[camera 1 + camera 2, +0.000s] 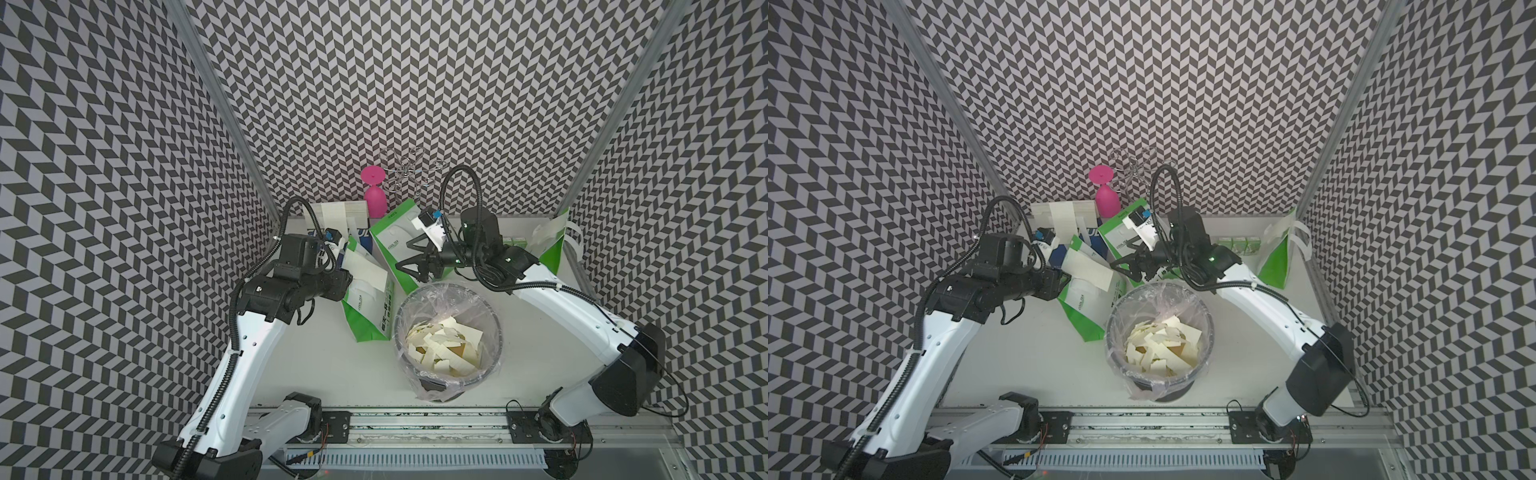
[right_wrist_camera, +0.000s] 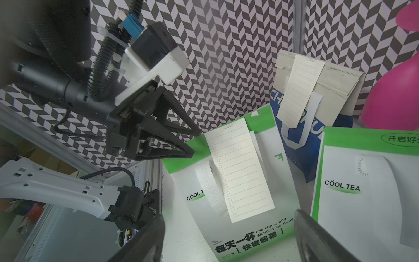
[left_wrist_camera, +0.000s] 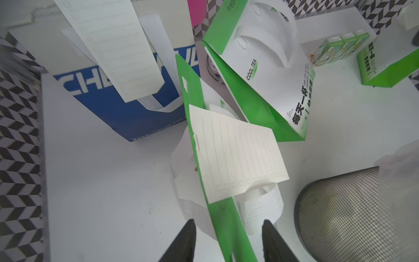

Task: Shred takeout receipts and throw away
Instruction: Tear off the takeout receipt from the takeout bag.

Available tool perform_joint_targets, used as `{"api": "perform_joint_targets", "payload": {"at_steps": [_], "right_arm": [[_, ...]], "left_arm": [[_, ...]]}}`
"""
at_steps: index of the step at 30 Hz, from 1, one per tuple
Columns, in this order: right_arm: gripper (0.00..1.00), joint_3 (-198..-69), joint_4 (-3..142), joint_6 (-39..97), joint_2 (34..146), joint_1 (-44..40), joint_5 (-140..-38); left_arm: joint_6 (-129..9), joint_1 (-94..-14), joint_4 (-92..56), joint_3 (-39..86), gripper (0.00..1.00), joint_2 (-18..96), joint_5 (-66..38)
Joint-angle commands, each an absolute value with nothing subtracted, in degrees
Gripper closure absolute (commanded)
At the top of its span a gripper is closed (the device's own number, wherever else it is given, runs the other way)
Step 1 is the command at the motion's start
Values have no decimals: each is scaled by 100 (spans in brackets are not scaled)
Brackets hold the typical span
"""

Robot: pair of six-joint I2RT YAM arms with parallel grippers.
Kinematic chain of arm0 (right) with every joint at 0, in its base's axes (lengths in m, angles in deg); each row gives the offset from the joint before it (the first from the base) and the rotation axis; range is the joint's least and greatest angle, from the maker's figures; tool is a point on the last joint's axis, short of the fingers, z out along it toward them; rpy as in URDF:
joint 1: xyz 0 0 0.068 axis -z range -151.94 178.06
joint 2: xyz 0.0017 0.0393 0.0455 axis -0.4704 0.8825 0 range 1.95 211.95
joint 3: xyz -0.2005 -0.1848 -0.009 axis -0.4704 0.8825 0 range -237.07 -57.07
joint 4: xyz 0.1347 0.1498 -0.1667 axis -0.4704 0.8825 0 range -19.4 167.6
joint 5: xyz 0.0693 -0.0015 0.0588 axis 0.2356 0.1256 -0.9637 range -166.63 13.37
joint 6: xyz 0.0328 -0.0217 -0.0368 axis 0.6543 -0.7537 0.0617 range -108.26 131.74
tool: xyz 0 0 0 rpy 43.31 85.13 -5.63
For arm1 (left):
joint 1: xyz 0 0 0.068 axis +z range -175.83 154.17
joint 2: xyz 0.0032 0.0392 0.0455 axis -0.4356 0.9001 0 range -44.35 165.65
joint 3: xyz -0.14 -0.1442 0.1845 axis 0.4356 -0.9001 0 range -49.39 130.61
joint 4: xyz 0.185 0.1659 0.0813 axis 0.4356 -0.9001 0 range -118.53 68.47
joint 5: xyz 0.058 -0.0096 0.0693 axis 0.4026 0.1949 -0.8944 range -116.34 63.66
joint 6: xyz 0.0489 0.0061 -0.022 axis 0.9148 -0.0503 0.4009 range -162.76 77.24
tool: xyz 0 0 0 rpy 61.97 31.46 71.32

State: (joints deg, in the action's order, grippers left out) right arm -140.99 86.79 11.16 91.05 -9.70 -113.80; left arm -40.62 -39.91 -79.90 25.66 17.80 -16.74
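Left end effector [image 3: 229, 223] — fingers apart, astride the green bag [image 3: 195, 97]; right end effector [image 2: 229, 215] apart, empty. Receipt [image 3: 235, 156] runs lengthwise down that bag's face, left of table centre — scraps [image 1: 444, 345] lie in the bin [image 1: 498, 332].

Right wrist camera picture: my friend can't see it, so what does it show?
A cream lined receipt hangs on the front of a green-and-white paper bag, between the right gripper's open fingers. Behind it, a second receipt hangs on a blue-and-white bag, and the left gripper hovers open beside the first bag's top.
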Motion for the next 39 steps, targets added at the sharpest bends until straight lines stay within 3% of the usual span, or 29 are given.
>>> {"api": "perform_joint_targets", "payload": {"at_steps": [1,4,13,28,39], "right_arm": [[13,-14257,8325,983,9206,-1004,-11462],[13,-14243,8276,963,9278,-1008,-11465],[13,-14446,8237,854,9619,-1009,-11675],[19,-15046,8283,616,10622,-1123,-12230],[30,-15290,8228,573,10963,-1228,-12809]], "left_arm": [[-4029,-3945,-7938,2488,62,1800,-1406],[-4064,-3937,-7980,2444,76,1775,-1287],[-3932,-3945,-7956,2532,100,1831,-951],[-3728,-4120,-7797,2769,100,2087,-623],[-3643,-4129,-7754,2761,100,2093,-633]]}}
